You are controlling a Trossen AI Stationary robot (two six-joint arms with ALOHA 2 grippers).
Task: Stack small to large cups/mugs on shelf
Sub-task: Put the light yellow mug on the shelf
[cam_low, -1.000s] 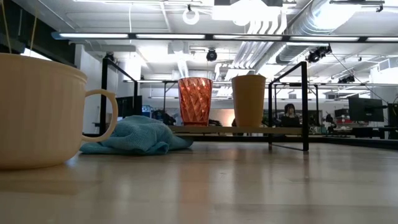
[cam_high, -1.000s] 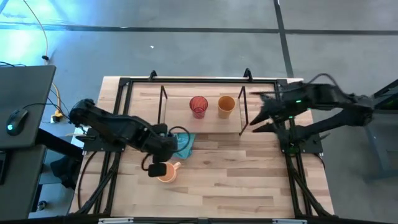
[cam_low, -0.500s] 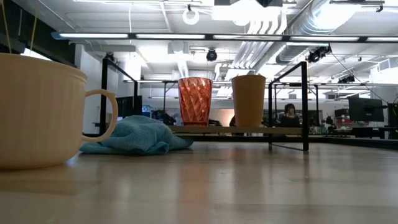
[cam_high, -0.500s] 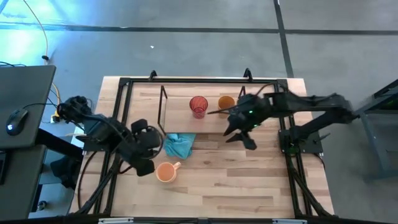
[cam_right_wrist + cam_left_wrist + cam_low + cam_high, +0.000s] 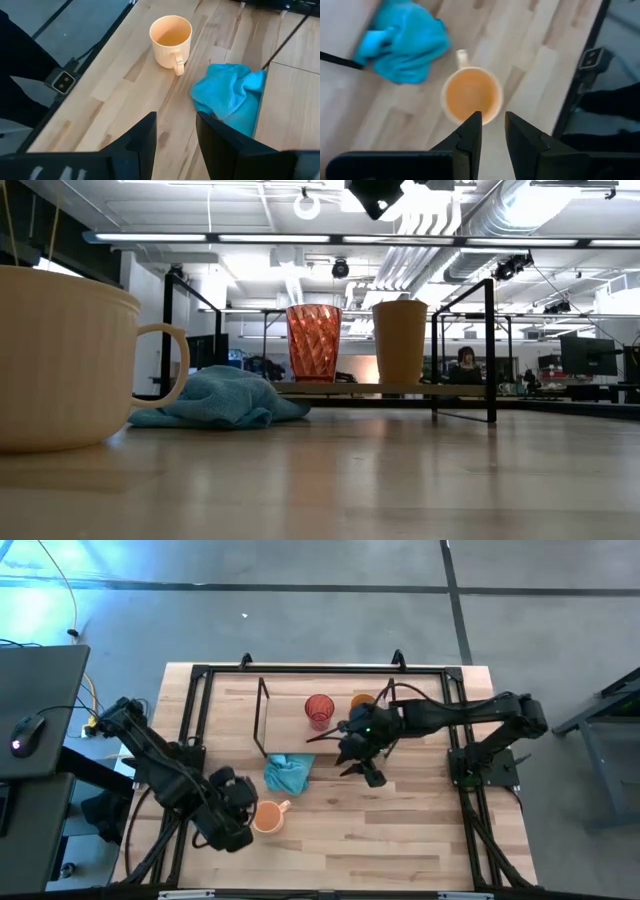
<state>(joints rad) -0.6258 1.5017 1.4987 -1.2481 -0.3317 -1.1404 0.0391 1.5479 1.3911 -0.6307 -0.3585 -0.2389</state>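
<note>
The light orange mug [image 5: 267, 817] [image 5: 471, 95] [image 5: 171, 37] stands upright on the tabletop, its handle toward the teal cloth. The red patterned cup [image 5: 319, 710] [image 5: 314, 343] and the amber tumbler [image 5: 361, 700] [image 5: 400, 342] stand side by side on the shelf [image 5: 290, 735] [image 5: 380, 389] board. My left gripper [image 5: 246, 814] [image 5: 493, 117] hangs just left of the mug, slightly open, touching nothing. My right gripper [image 5: 360, 762] [image 5: 176, 131] is open above the shelf's near edge, below the tumbler in the high view, and partly hides the tumbler there.
The teal cloth [image 5: 288, 773] [image 5: 230, 97] lies crumpled between the mug and the shelf's near edge. A black metal frame [image 5: 200, 675] runs round the tabletop. Bare wood lies to the right of the mug and along the near edge.
My left gripper has drawn back from over the mug toward the table's near left corner; the mug has stayed standing in place. My right arm has swung from the table's right edge leftward across the shelf to its near edge, in front of the tumbler.
</note>
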